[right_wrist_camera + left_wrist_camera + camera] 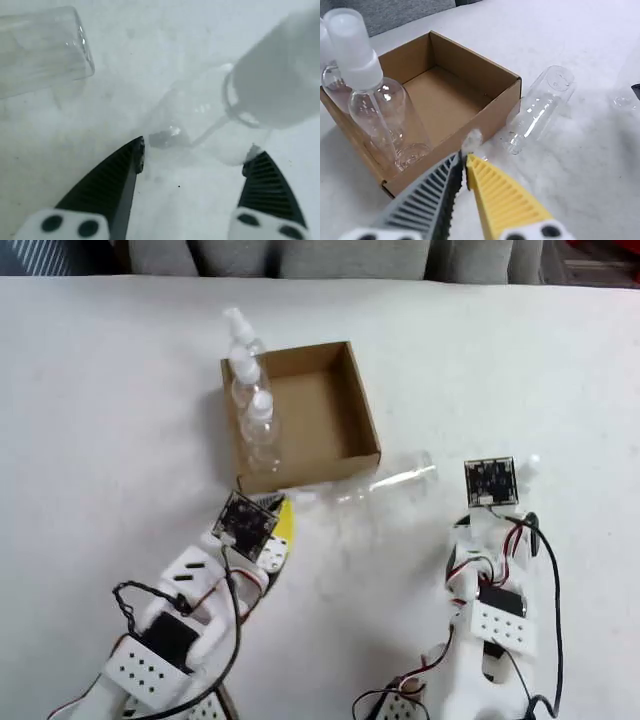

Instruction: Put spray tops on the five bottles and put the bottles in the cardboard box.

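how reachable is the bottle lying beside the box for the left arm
Probably yes: the lying bottle is just beyond the left claw, outside the box, with no wall between; the shut claw would need to open.

Inspection found no legible text, label, brand, number or sign. The walls of the box (366, 412) were plain brown cardboard. The bottles (262, 428) were clear and carried no label. Any marking on the circuit boards (491, 481) on the arm wrists was too small to read.
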Tool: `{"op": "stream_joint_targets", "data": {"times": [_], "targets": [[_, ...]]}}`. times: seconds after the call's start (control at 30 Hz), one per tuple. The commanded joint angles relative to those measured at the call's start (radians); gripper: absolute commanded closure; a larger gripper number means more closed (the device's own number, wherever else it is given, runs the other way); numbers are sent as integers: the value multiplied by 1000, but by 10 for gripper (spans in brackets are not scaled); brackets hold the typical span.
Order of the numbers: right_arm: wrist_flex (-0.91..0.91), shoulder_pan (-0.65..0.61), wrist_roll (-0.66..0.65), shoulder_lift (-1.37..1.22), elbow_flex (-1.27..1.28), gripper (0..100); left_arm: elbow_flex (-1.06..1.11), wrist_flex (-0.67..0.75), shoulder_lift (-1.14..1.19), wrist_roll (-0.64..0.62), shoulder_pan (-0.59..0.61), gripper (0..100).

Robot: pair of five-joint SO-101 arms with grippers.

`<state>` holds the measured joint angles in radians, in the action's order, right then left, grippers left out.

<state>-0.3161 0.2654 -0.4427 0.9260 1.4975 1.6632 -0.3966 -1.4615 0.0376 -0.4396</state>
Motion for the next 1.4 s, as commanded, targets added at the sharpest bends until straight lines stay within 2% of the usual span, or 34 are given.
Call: {"op": "stream_joint_targets", "data": {"times": [0.0, 1.03, 1.2, 1.37], "targets": [[5, 1, -6, 10, -14, 738, -11, 34, -16, 9, 12, 978], [-24, -47, -2, 22, -8, 738, -9, 34, -16, 9, 12, 978], [-31, -47, -3, 180, 69, 738, -9, 34, -16, 9, 12, 978], [-140, -47, -3, 426, 140, 738, -9, 34, -16, 9, 12, 978]]}}
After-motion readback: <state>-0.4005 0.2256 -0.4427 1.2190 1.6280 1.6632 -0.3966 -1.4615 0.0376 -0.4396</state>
